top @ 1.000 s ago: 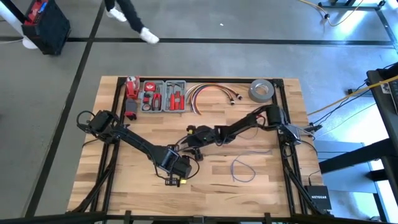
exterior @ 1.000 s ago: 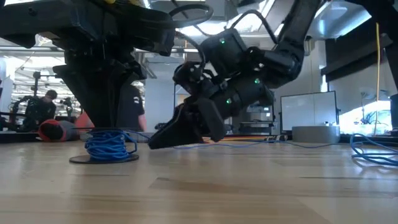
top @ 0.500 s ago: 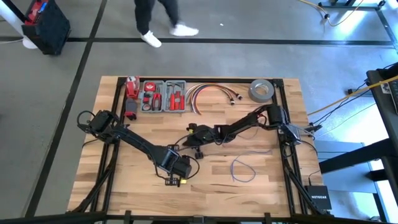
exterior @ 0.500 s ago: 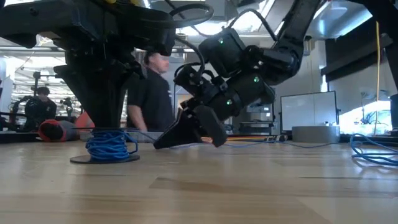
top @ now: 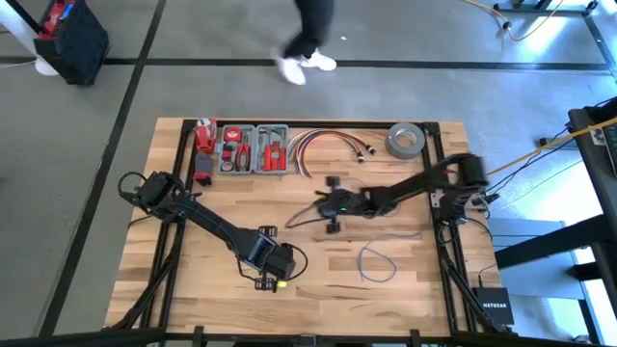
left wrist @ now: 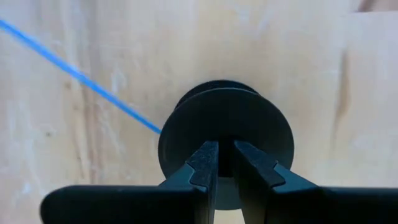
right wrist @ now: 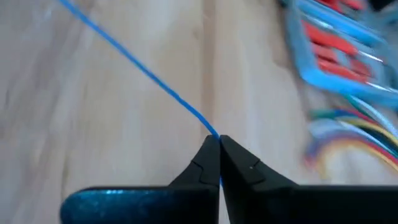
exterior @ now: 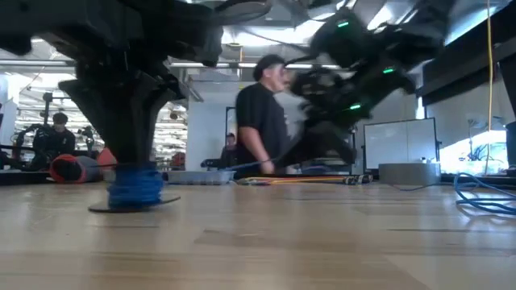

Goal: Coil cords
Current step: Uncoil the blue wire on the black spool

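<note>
Right gripper [right wrist: 219, 144], at centre of the high view, was pinched shut on the blue wire [right wrist: 143, 68]. Left gripper [left wrist: 225, 163], lower centre, was clamped on the hub of a black spool [left wrist: 227, 124] wound with that wire. The wire looked light, limp and slippery, best gripped near the spool. A slack loop [top: 378, 260] lay at lower right.

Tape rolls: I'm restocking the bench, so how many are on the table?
1. The grey tape roll lies flat at the table's far edge, right of the red, yellow and white cables. Another could be hidden under an arm.
</note>
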`<control>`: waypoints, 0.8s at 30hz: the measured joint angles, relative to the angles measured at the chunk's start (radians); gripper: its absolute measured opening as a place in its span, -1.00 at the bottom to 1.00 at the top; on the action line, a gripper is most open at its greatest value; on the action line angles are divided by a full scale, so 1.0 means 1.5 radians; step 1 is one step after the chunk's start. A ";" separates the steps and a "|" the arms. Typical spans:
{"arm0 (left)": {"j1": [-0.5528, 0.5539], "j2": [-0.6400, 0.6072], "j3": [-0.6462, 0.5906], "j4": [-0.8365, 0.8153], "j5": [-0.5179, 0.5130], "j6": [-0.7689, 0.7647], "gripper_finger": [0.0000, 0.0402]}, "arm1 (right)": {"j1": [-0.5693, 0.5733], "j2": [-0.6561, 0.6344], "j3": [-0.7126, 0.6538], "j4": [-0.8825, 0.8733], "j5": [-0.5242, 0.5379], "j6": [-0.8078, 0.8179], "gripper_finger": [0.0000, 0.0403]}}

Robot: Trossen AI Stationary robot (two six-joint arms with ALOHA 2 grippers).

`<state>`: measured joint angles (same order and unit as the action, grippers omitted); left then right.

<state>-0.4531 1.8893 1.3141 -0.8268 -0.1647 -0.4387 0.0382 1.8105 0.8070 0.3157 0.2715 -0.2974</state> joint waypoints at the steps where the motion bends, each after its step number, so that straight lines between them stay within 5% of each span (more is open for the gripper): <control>1: -0.001 0.000 0.000 0.000 0.004 -0.001 -0.80 | 0.001 -0.028 -0.029 -0.001 0.020 0.000 -0.98; 13: -0.002 0.000 0.000 -0.003 0.008 -0.016 -0.80 | 0.001 -0.359 -0.301 -0.115 0.173 0.165 -0.98; 24: -0.018 0.000 0.001 -0.034 0.042 -0.053 -0.80 | -0.029 -0.538 -0.329 -0.365 0.269 0.380 -0.98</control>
<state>-0.4797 1.8886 1.3151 -0.8786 -0.1012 -0.5183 -0.0052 1.0037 0.3141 -0.2316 0.6749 0.2728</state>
